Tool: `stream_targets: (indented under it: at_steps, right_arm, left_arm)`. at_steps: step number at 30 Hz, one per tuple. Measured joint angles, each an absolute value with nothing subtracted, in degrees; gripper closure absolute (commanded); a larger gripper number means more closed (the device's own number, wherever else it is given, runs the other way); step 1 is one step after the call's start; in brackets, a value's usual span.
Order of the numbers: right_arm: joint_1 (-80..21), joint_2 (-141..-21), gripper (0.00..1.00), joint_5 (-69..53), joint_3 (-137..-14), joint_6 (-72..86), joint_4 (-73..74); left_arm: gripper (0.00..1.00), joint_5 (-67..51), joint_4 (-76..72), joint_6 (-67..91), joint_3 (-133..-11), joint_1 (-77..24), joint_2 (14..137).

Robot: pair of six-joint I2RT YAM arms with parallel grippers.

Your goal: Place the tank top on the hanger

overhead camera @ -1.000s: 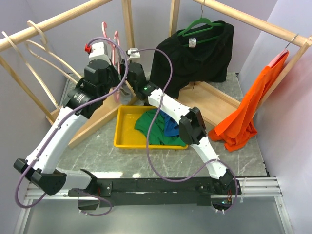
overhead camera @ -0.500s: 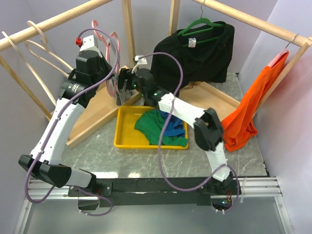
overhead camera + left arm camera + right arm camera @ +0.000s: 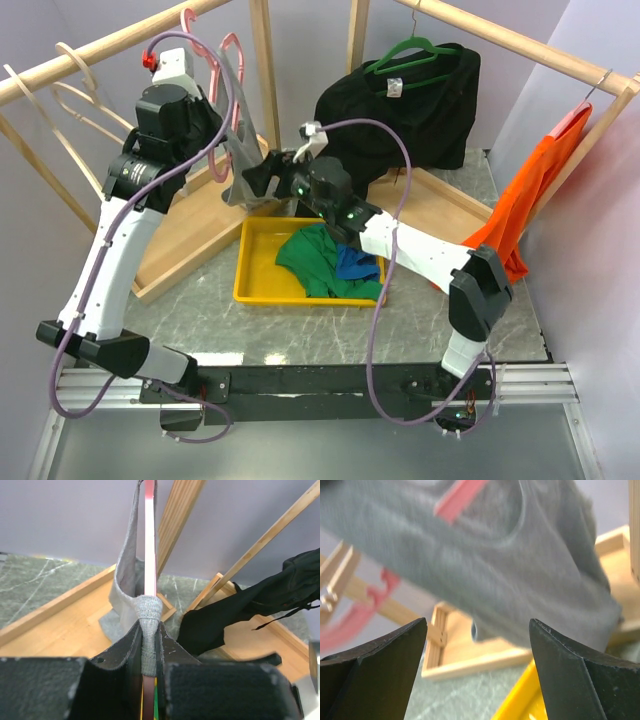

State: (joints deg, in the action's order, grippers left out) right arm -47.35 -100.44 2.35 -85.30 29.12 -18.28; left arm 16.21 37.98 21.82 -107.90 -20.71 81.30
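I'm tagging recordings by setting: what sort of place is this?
Most likely a robotics lab test cell, not a home: the left arm and right arm stand at a marble-patterned table boxed in by plain lilac walls, with bare wooden rails carrying hangers and a yellow tray of clothes.

Top view: you are getting soft, even light from above; shadows on the table (image 3: 200, 315) are falling faint and soft-edged. The black garment (image 3: 400, 115) is swallowing its own folds. Your right wrist view is smearing: tank top (image 3: 530, 570) and hanger (image 3: 457, 500) are blurring badly. Your left wrist view is reading sharp in the middle, softening and darkening along the near bottom edge.
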Motion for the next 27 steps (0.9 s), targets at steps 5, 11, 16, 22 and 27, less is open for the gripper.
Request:
stream_targets:
  at_steps: [5, 11, 16, 22, 27]
  right_arm:
    - [-48.27, -95.88, 0.1, 2.02, -78.61, 29.15, -18.28]
    - [-48.99, -88.9, 0.1, 2.37, -73.49, 28.88, -18.48]
    - [-49.65, -85.17, 0.1, 3.03, -71.29, 28.38, -19.33]
    - [-50.17, -84.42, 0.1, 3.51, -68.93, 27.68, -19.0]
    - [-51.07, -84.29, 0.1, 4.03, -67.79, 27.14, -18.0]
  left_arm:
    - [0.99, 16.36, 38.72, 19.79, -110.3, -20.71, 83.31]
    - [0.99, 16.88, 38.63, 17.76, -113.58, -20.71, 86.15]
    - [0.99, 17.61, 38.11, 17.02, -116.46, -20.71, 88.42]
    - [0.99, 19.64, 37.52, 15.99, -119.33, -20.71, 91.05]
    - [0.99, 20.95, 37.52, 15.27, -122.67, -20.71, 94.08]
